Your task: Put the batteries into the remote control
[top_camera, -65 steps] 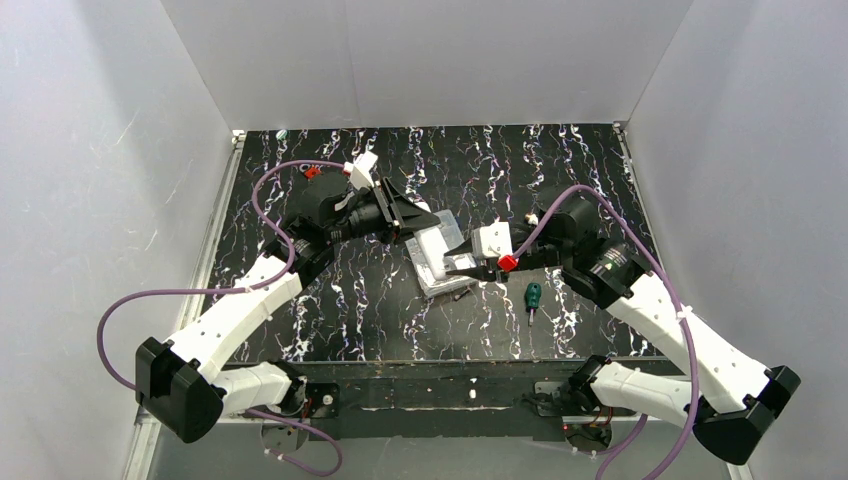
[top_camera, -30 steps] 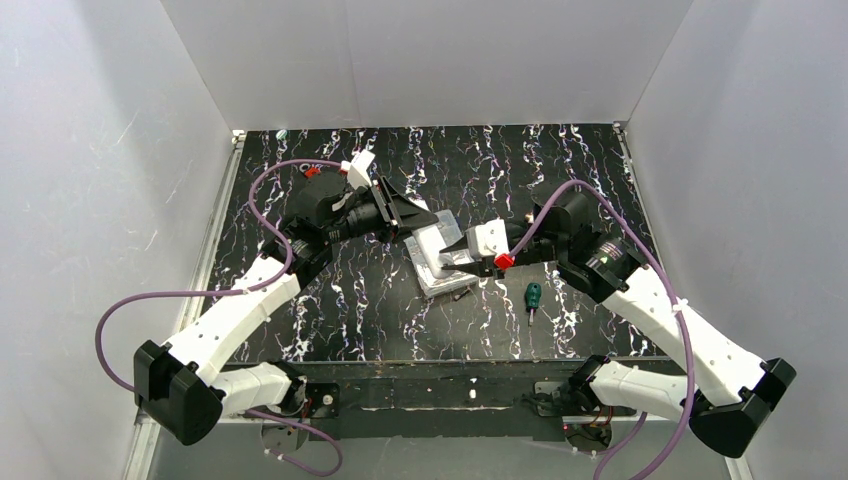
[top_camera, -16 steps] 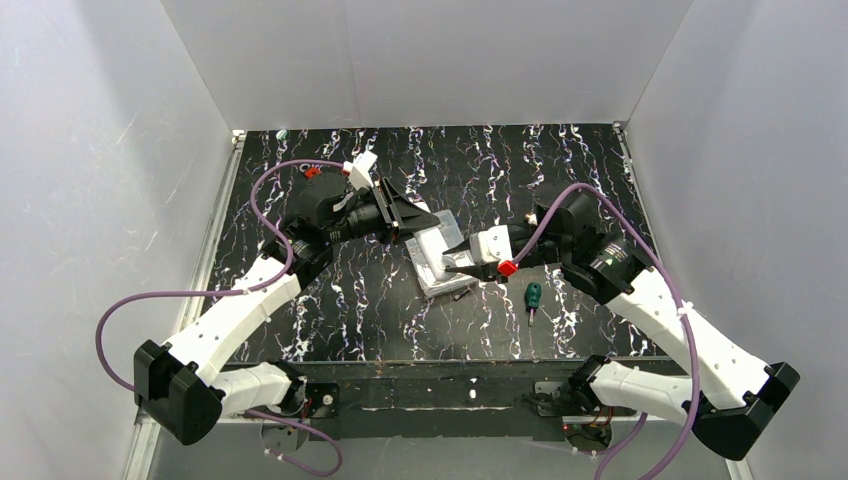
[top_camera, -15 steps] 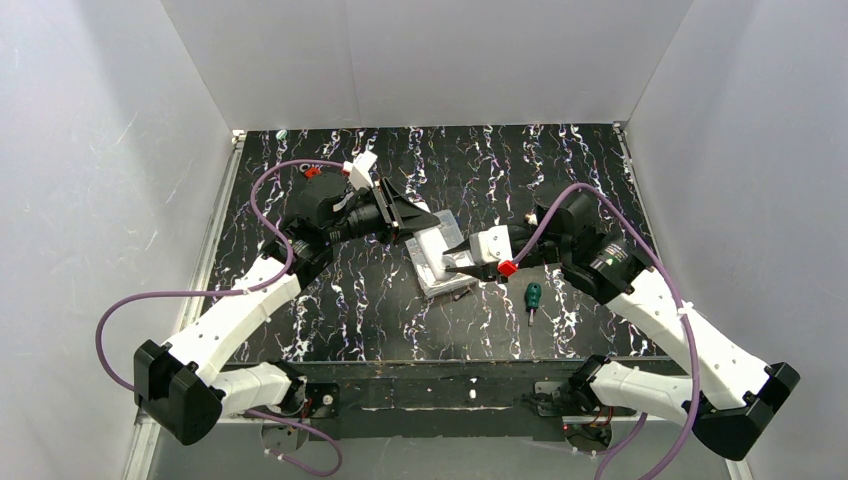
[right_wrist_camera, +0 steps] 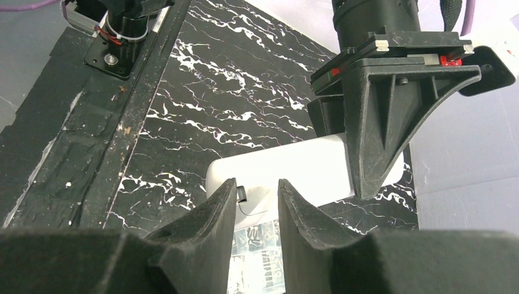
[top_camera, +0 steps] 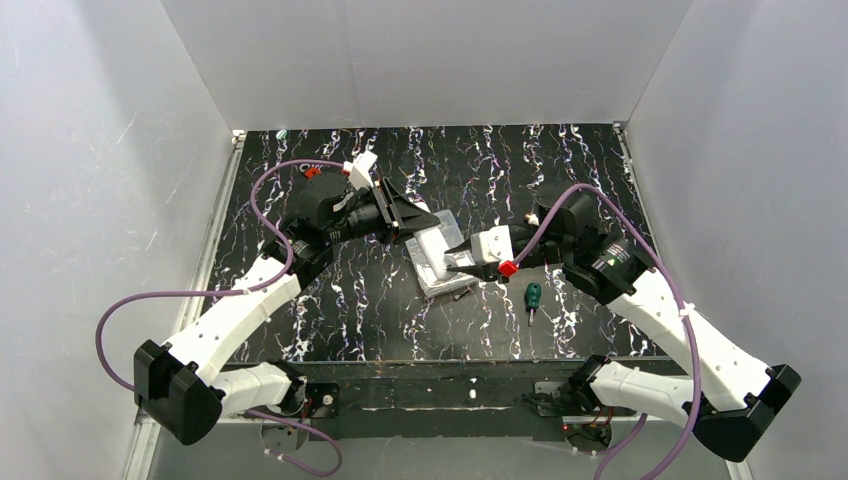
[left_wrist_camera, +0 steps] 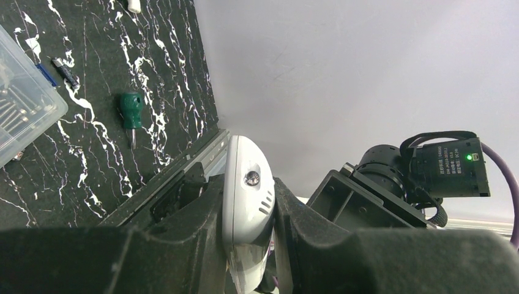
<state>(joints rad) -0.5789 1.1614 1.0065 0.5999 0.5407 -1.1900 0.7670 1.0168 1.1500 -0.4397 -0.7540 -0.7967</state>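
Observation:
My left gripper (top_camera: 425,228) is shut on the remote control (top_camera: 432,245), a slim white handset held above the table; in the left wrist view the remote control (left_wrist_camera: 248,196) stands edge-on, pinched between both fingers. My right gripper (top_camera: 452,268) faces it from the right, jaws partly open. In the right wrist view its fingertips (right_wrist_camera: 227,190) straddle the near end of the remote control (right_wrist_camera: 294,171), where a small dark piece (right_wrist_camera: 240,194) sits beside the left finger. I cannot make out any batteries.
A clear compartment box (top_camera: 447,282) of small parts lies on the table under the remote, also in the left wrist view (left_wrist_camera: 24,116). A green-handled screwdriver (top_camera: 533,296) lies to its right. White walls enclose the black marbled table (top_camera: 330,300).
The right gripper shifted slightly about the remote's end, up toward it and then a little back down. The left gripper has held the remote still.

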